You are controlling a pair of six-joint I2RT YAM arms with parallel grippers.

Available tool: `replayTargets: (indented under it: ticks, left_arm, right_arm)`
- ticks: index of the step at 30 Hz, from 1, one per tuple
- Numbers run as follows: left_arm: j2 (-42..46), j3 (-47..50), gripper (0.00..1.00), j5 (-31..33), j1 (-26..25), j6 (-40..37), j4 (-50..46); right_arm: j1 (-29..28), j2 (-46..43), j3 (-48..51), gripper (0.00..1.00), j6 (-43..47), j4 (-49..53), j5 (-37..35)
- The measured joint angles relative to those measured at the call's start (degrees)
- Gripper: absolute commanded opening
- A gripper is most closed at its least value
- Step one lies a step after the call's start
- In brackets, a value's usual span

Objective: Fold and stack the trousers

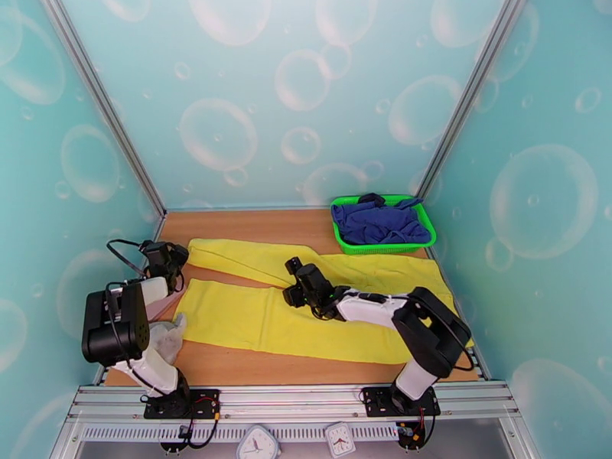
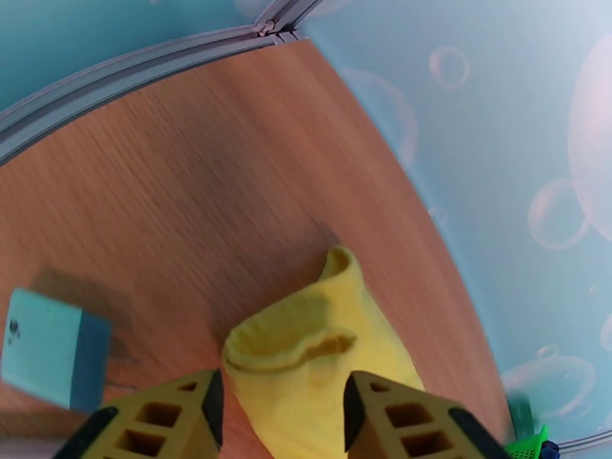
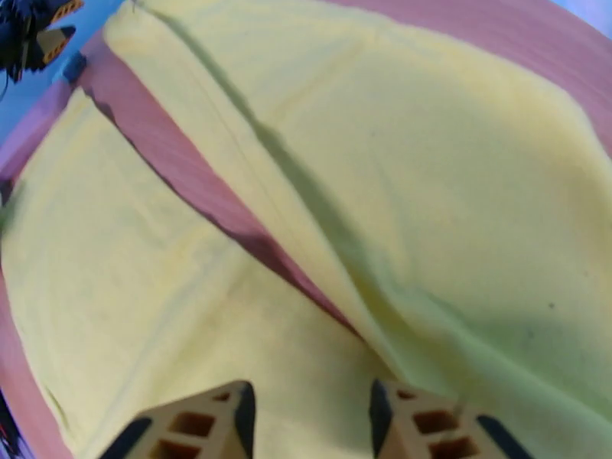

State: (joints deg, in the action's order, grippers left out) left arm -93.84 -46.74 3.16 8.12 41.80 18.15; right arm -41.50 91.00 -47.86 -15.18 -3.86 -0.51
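Overhead: trousers (image 1: pixel 252 319) lie flat across bench (image 1: pixel 252 223), both legs running left, waist at right under your right arm. Far leg's edge passes near green basket (image 1: pixel 344 242) holding dark blue garment (image 1: pixel 379 223). Bare wood open along far edge. Your left claw (image 1: pixel 172 262) sits at far cuff by left wall; your right claw (image 1: pixel 294 281) over leg fork.

Left wrist: claw released, cuff lying between parted fingers; open wood beyond, up to corner rail.

Right wrist: claw released above cloth, bench strip parting legs.
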Motion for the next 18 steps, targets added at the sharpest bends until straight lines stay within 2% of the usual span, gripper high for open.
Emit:
replayTargets:
  ticks: [2,5,10,14,18]
  left_arm:
    - [1.40,-3.23,0.51,2.16,-4.39,-2.91,-2.16]
    - [-3.52,-14.86,0.51,2.73,-8.79,-7.43,-7.28]
    - [-18.62,-33.59,0.48,-0.04,-9.64,-11.96,-16.44]
    - [-28.11,-41.33,0.48,-1.07,-9.99,-14.38,-26.53]
    - [-32.81,-45.97,0.49,-0.35,-12.02,-16.63,-36.09]
  right_arm:
    - [2.21,-5.07,-0.02,0.55,-1.53,0.66,0.09]
    - [9.03,-10.43,0.00,0.57,-3.13,1.77,0.59]
    - [23.74,-11.19,1.92,0.56,-3.67,3.65,5.03]
    - [26.53,-7.80,3.15,0.55,-3.65,6.05,8.81]
    - [28.26,-1.68,2.73,0.54,-3.67,6.01,12.26]
